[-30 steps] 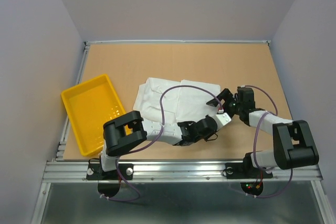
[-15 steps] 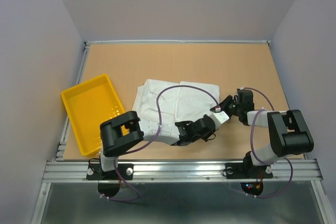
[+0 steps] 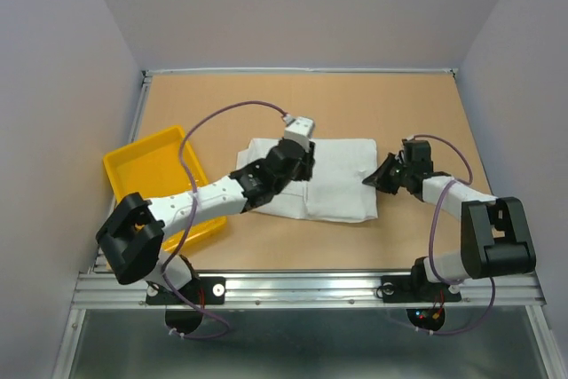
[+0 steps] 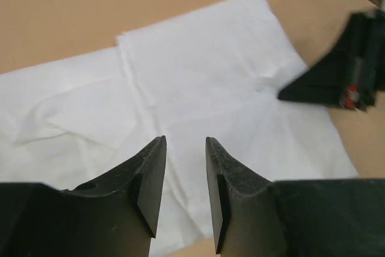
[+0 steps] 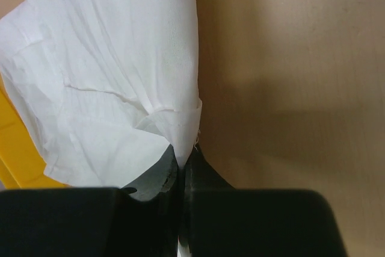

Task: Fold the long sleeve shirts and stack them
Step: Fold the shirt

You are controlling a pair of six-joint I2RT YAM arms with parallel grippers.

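1 white shirt (image 3: 337, 185), 1 yellow tray (image 3: 146, 175), left gripper (image 4: 183, 164) parted, right gripper (image 5: 181, 159) pinching shirt

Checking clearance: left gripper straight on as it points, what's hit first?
Probably the white shirt lying flat just beyond the left gripper. The right gripper, pinching the shirt's edge, sits right of that line; depth is unclear.

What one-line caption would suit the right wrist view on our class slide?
Right gripper shut on an edge of the white shirt spread over the tan table.
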